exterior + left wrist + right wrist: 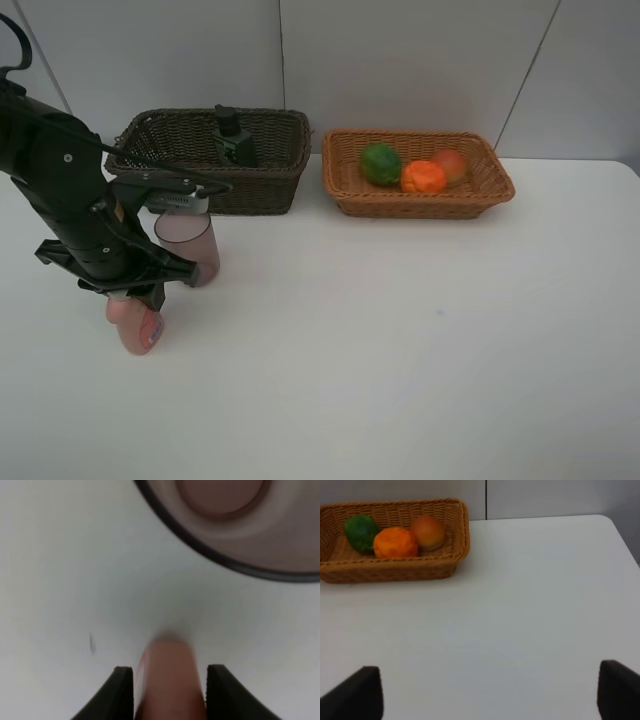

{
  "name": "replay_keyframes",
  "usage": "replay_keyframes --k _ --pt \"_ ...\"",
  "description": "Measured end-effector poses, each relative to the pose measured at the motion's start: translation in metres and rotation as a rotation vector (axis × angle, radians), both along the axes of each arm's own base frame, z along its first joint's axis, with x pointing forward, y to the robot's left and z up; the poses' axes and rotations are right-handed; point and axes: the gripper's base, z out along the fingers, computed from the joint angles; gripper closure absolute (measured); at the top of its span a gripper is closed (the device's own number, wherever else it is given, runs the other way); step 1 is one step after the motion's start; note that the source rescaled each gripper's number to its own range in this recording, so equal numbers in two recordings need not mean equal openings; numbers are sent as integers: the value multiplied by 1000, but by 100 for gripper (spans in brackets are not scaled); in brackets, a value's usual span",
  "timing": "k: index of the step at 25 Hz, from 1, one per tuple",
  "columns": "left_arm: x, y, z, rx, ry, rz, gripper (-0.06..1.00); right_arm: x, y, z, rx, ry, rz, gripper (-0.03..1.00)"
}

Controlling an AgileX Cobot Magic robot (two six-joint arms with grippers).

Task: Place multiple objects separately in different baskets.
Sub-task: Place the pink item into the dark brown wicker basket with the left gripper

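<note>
At the front left of the tabletop (400, 350), the left gripper (170, 690) stands over the pink bottle (137, 328), its jaws closed against both sides. The bottle's long axis runs out between the fingers, its far end pointing at the front edge. I cannot tell whether it is clear of the surface. The mauve cup (188, 240) stands upright just beside it, toward the back.

The dark basket (265, 175) lies directly behind and holds the black bottle (232, 140). The light basket (420, 203) holds the green fruit (380, 163), tangerine (423, 177) and peach (451, 164).

The right gripper (490, 690) is spread wide, empty, and well apart from both remaining items. The left arm is judged nearer.
</note>
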Motion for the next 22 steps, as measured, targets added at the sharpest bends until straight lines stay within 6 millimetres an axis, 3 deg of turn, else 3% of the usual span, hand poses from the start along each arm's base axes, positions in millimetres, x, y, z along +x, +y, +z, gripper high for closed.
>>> replay_keyframes --k 9,17,22 --pt "-1 1 10 -10 -24 4 60 0 0 0 0 0 0 10" --pt "-11 8 48 -31 -87 18 60 0 0 0 0 0 0 10" --pt "-17 22 73 -52 -145 64 60 0 0 0 0 0 0 10"
